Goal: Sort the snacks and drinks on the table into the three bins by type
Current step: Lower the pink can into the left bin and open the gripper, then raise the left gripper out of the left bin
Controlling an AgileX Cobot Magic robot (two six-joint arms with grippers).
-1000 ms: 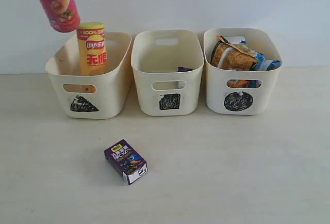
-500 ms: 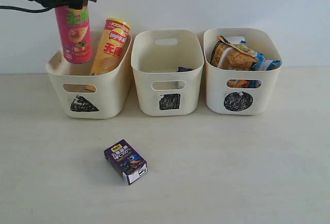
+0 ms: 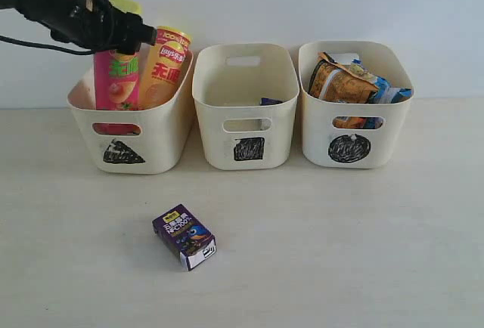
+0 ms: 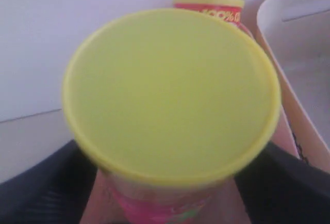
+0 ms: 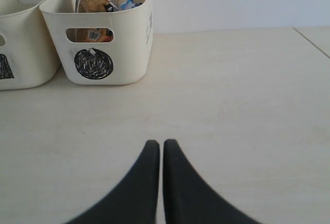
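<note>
Three cream bins stand in a row, the square bin (image 3: 283,135) in the middle. On its left side in the exterior view, the triangle bin (image 3: 155,139) holds the yellow-red tube (image 3: 163,71), its top leaning toward the square bin, and the pink tube (image 3: 116,82), upright just beside it. The left gripper (image 3: 113,35) pinches the pink tube just under its yellow lid (image 4: 170,95). On the square bin's other side, the circle bin (image 3: 318,139) carries the orange bag (image 3: 340,82) and the blue-white bag (image 3: 387,92). In front of the square bin, a little toward the triangle bin, the dark purple carton (image 3: 184,236) lies on the table (image 3: 340,252). The right gripper (image 5: 161,154) hovers over the table, well apart from the square bin, fingers pressed together on nothing.
</note>
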